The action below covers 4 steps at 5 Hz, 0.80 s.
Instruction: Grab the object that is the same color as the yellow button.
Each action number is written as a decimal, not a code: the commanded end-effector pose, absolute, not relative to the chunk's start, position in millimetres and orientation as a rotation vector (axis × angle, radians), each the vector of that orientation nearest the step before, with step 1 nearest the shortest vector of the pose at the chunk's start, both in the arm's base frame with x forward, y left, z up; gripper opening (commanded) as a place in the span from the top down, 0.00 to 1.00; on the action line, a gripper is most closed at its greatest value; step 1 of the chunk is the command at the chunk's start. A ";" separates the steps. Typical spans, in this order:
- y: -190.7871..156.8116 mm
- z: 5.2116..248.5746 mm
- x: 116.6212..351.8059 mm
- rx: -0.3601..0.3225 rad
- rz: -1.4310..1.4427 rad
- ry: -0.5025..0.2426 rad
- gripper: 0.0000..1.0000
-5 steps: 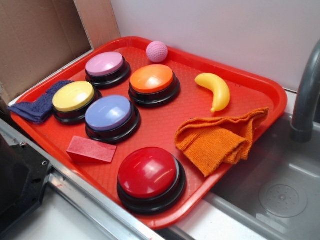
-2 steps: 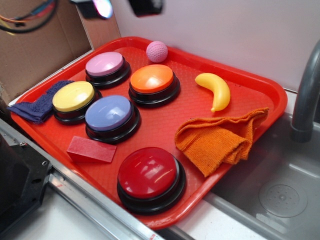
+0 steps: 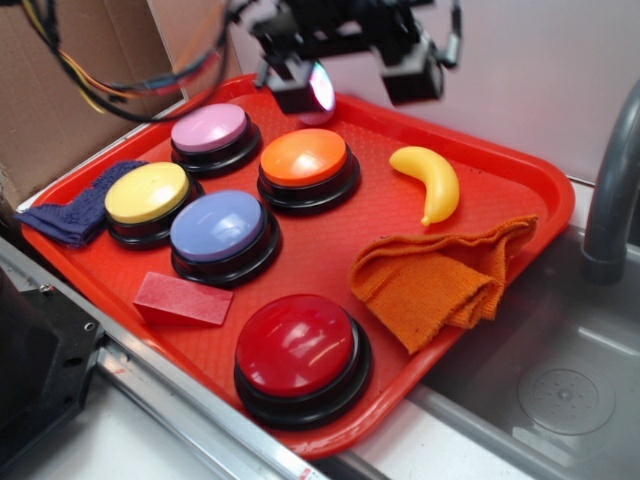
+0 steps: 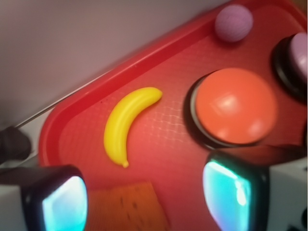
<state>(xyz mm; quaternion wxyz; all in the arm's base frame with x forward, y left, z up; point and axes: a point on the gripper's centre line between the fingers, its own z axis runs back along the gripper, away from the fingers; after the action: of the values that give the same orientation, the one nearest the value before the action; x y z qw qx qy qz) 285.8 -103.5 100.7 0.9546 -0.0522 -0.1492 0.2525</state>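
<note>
1. We see a red plastic tray [image 3: 520,165] beside a steel sink [image 3: 560,380]; on it stand five round dome push-buttons on black bases.
2. The pale yellow dome button [image 3: 146,192] sits near the tray's left edge, just beside a dark blue knitted cloth [image 3: 75,212]; a lilac-topped button [image 3: 217,227] is close to its right, a pink-topped button [image 3: 208,128] is behind it, an orange-topped button [image 3: 304,158] stands mid-tray, and a large red-topped button [image 3: 297,345] stands at the front edge.
3. The small curved glossy yellow plastic banana [image 3: 430,180] lies flat on the tray's right rear part, apart from the orange-topped button and just behind a crumpled orange knitted cloth [image 3: 440,280]; nothing touches it.
4. A flat red rectangular block [image 3: 184,299] lies in front of the lilac-topped button.
5. The black robot gripper [image 3: 355,75] hangs above the tray's rear, over the space between the orange-topped button and the banana; its two fingers stand wide apart and hold nothing.
6. In the wrist view we look down between the fingers [image 4: 231,190]; the banana [image 4: 126,122] lies left of centre, the orange-topped button [image 4: 236,106] to its right, and a small pink knitted ball [image 4: 234,22] by the tray's far rim.
</note>
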 end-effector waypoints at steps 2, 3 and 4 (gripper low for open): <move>-114.8 65.7 340.1 -0.080 0.543 -0.321 0.00; -112.5 54.7 343.8 -0.042 0.538 -0.310 0.00; -113.6 45.9 347.0 -0.043 0.545 -0.260 0.00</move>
<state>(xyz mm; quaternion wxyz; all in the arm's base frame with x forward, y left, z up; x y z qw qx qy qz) 332.5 -118.6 26.0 0.9581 -0.0013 -0.1057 0.2663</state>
